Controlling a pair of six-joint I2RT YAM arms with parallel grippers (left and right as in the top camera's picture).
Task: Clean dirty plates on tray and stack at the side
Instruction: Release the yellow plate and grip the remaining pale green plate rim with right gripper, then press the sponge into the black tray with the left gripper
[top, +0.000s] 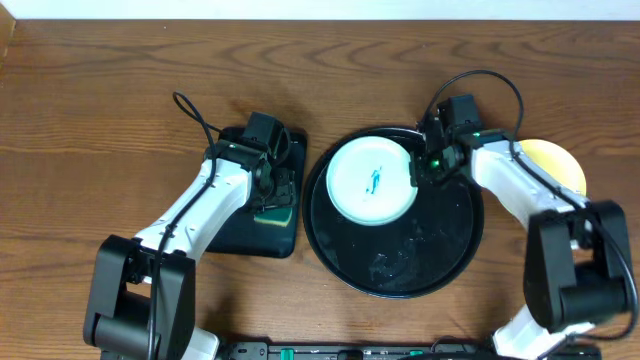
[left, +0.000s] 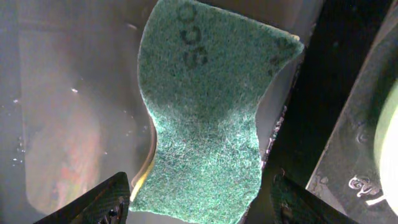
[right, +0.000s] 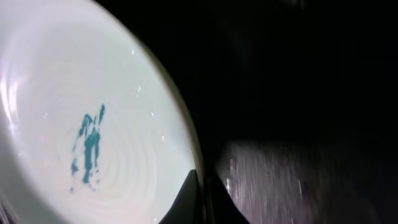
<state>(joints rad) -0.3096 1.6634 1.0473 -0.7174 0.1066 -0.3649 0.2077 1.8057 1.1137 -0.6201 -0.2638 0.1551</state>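
Plate looks stiff, slick; take its rim, where right gripper sits closed; left gripper gapes above the sponge

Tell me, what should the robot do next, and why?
Probably close the left gripper on the green sponge. Its fingers stand open on either side of the sponge, which lies in the small black tray and is not yet gripped. The right gripper looks shut on the rim of the pale plate, which has a teal smudge to wipe.
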